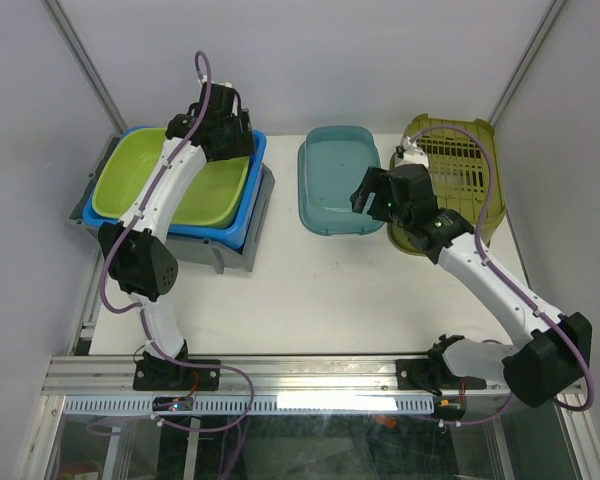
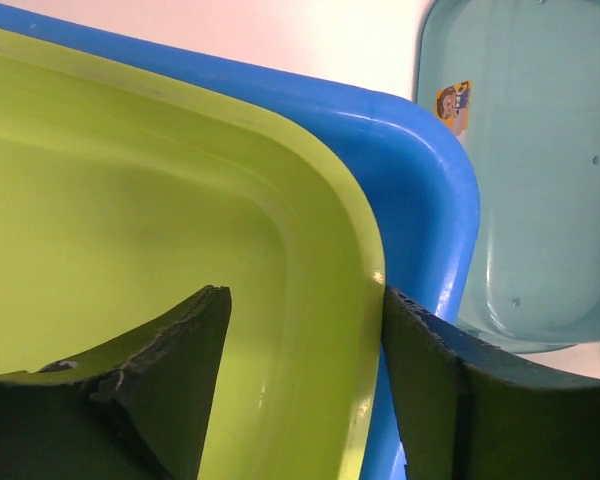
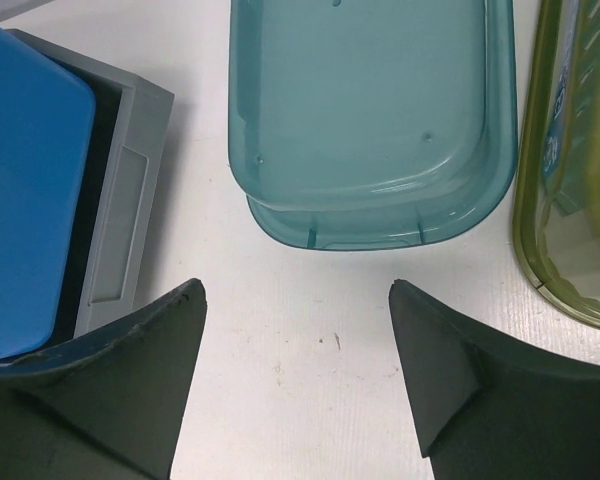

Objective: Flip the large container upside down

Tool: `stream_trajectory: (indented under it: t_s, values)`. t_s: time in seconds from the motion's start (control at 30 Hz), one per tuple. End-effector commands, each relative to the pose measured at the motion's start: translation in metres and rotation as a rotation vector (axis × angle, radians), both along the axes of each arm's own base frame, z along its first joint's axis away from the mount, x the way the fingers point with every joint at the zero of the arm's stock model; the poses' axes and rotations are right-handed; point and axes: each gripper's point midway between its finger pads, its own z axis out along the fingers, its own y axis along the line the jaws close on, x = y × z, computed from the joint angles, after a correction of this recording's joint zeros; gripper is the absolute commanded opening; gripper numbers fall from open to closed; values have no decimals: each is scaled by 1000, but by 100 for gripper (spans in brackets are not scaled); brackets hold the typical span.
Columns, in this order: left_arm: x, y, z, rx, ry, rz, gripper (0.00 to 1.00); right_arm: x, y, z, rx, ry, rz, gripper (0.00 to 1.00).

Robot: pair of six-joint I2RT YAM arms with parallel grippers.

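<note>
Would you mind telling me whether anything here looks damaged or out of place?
One finger pad of the left gripper, inside the lime green plastic tub, looks chipped and ragged at its tip; nothing else stands out.

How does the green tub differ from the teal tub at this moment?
The green tub sits nested in a blue tub; the teal tub lies directly on the table. The green tub looks larger than the teal tub. The left claw straddles the green tub's rim; no claw touches the teal tub. Both are rounded rectangular plastic tubs.
</note>
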Motion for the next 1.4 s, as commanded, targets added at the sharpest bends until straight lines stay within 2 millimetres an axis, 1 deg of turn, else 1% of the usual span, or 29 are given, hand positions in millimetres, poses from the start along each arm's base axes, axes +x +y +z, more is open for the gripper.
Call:
stream_trajectory:
  t_s: [0.0,0.07,0.13,0.23,0.37,0.47,0.63,0.67,0.7,0.77,0.83,0.87,0.93,0.97,1.0,1.07,1.1,1.17,1.23,1.3,1.33,1.37]
  values:
    - [15,-1,22,-3,-79,-22,59,-1,-1,29,48,-78,-1,78]
    - [17,0,14,9,-66,-16,53,-2,-2,32,52,-86,-5,78]
    - [18,1,9,19,-56,-14,45,-3,-4,35,51,-93,-13,78]
    - [19,0,8,19,-57,-22,36,-3,-5,36,51,-94,-14,78]
    - [22,1,9,30,-69,-29,27,-4,-6,37,52,-90,-16,78]
    - [22,1,10,40,-70,-38,23,-6,-6,37,55,-92,-17,78]
    - [22,4,6,64,-62,-46,24,-7,-6,38,63,-94,-13,78]
    - [22,5,5,72,-59,-41,29,-7,-5,39,65,-95,-10,78]
    - [22,7,3,83,-55,-38,36,-7,-4,39,67,-97,-9,78]
    - [21,12,-5,109,-33,-25,40,-5,-4,42,70,-103,-5,78]
    - [20,15,-11,126,-16,-16,41,-4,-2,42,68,-103,-2,78]
    - [19,16,-13,130,-12,-11,40,-3,-2,43,66,-103,0,78]
    - [19,16,-14,130,-9,-11,31,-2,-1,45,67,-104,1,78]
    - [19,15,-14,127,-8,-15,25,-2,0,46,69,-106,2,78]
    - [19,14,-12,123,-14,-18,16,-1,0,46,70,-106,3,78]
    - [19,13,-2,111,-30,-23,3,-1,0,48,72,-109,2,78]
    - [19,11,7,99,-44,-28,0,0,0,50,71,-112,-1,78]
    - [17,8,37,71,-98,-35,0,-1,-1,51,71,-116,-5,78]
    - [12,5,70,41,-158,-45,0,-1,-3,53,67,-120,-8,78]
    - [2,3,105,7,-230,-64,0,-1,-4,53,64,-120,-12,78]
    - [-5,2,126,-14,-275,-75,0,-1,-4,52,63,-118,-14,78]
    - [-10,0,142,-30,-309,-89,0,-2,-4,52,64,-117,-16,78]
